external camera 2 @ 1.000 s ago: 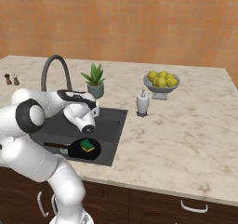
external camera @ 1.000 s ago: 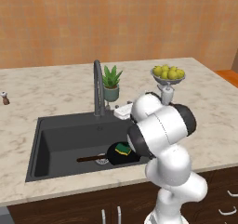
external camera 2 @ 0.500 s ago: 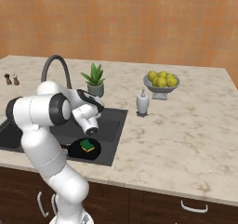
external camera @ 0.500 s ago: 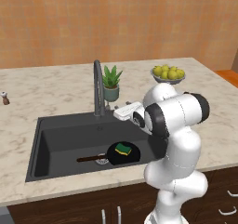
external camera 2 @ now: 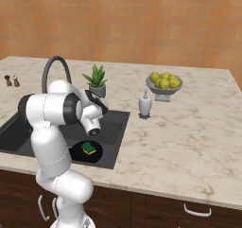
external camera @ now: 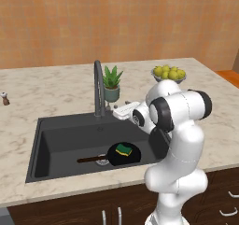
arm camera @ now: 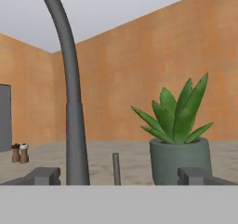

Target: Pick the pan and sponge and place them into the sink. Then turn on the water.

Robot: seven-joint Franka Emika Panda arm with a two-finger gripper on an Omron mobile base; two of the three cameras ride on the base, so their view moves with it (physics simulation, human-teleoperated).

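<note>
From left base cam: pan (external camera: 123, 155) w/ sponge (external camera: 123, 149) on it lies in sink (external camera: 56, 137); hand (external camera: 122, 111) near tap (external camera: 98, 86), beside plant (external camera: 111, 82). Right base cam: pan (external camera 2: 86, 152), sponge (external camera 2: 88, 148) in sink (external camera 2: 116, 139). Hand cam: fingers (arm camera: 44, 175) spread wide, released, facing tap (arm camera: 72, 102) and plant (arm camera: 179, 139).

An orange tiled wall (external camera: 116, 23) backs a beige marble counter (external camera 2: 189, 123) over dark brown cabinets (external camera 2: 160, 210) with metal handles
</note>
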